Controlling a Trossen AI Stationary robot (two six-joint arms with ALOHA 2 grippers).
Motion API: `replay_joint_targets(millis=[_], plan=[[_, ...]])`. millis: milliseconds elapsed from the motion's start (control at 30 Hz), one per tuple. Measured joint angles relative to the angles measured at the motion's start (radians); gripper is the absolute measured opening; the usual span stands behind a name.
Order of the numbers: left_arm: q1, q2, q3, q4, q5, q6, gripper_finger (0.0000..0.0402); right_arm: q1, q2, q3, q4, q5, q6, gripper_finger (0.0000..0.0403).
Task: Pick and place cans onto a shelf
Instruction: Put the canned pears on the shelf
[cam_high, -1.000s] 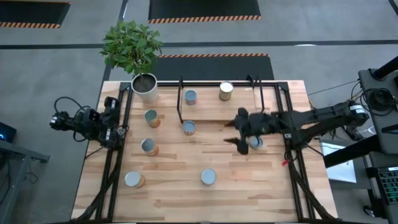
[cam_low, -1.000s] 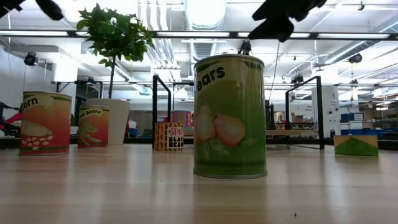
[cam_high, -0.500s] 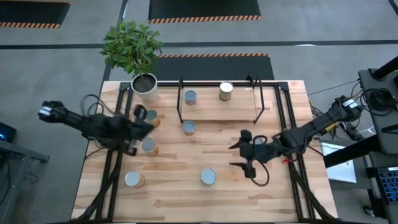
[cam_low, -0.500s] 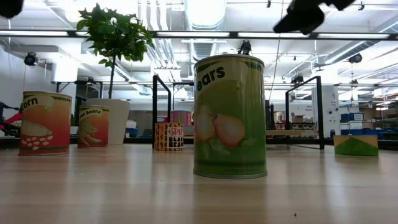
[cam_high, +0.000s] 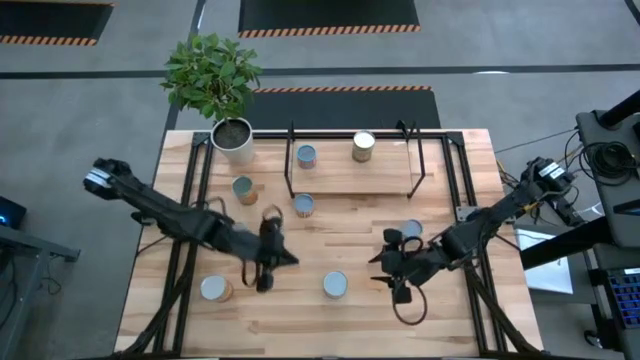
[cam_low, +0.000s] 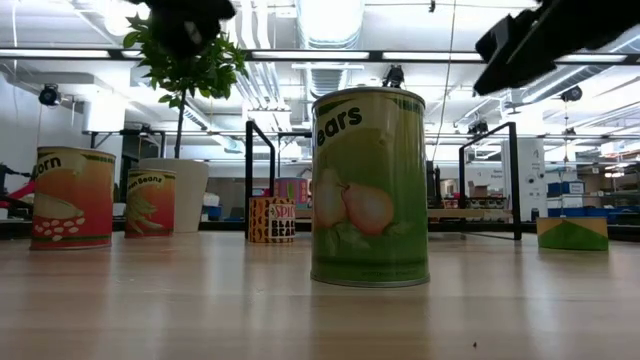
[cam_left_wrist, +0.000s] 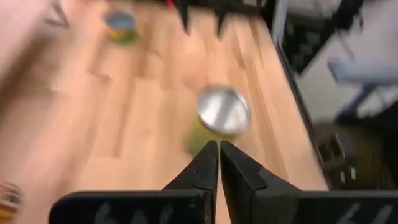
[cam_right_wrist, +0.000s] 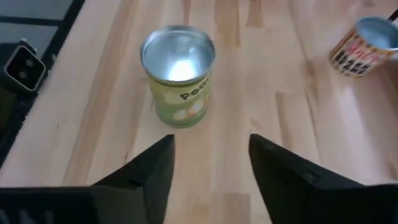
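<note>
Several cans stand upright on the wooden table. Two cans (cam_high: 305, 155) (cam_high: 363, 147) stand on the shelf (cam_high: 335, 172) at the far side. A green pear can (cam_high: 335, 285) stands near the front middle; it also shows in the low view (cam_low: 370, 185). My left gripper (cam_high: 280, 258) is shut and empty, left of the pear can (cam_left_wrist: 224, 112) and above the table; its fingertips (cam_left_wrist: 219, 146) point at the can. My right gripper (cam_high: 378, 268) is open and empty, right of the same can (cam_right_wrist: 178, 74), with its fingers (cam_right_wrist: 211, 143) short of it.
Other cans stand at the left (cam_high: 244, 189), near left (cam_high: 215, 289), in front of the shelf (cam_high: 303, 205) and beside my right arm (cam_high: 410, 232). A white pot with a green plant (cam_high: 232, 140) stands at the far left corner. Black frame rods run along both table sides.
My left gripper has swung from the table's left edge out over the table, toward the right and near edge, to a spot beside the pear can. My right gripper has drawn back from in front of the shelf toward the near edge, leaving a can standing behind it.
</note>
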Motion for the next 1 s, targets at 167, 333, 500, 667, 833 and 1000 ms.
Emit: replay_joint_targets(millis=[167,333,500,667,833,1000], plan=[[-0.079,0.139,0.053,0.020,-0.008,0.044,0.0000,0.031,0.101,0.000,0.075,-0.034,0.001,0.0119],[-0.102,0.256,0.074,0.063,-0.070,0.046,0.0000,0.065,0.182,-0.001,0.151,-0.033,0.011,0.0059],[-0.103,0.362,0.074,0.166,-0.091,0.045,0.0000,0.097,0.267,-0.001,0.292,-0.025,-0.004,0.0017],[-0.101,0.426,0.074,0.195,-0.190,0.045,0.0000,0.108,0.342,-0.001,0.406,0.038,-0.046,0.0009],[-0.096,0.462,0.073,0.223,-0.326,0.046,0.0000,0.102,0.382,0.008,0.455,0.055,-0.110,0.0009],[-0.083,0.480,0.073,0.265,-0.383,0.063,0.0000,0.085,0.406,0.013,0.562,0.056,-0.165,0.0009]])
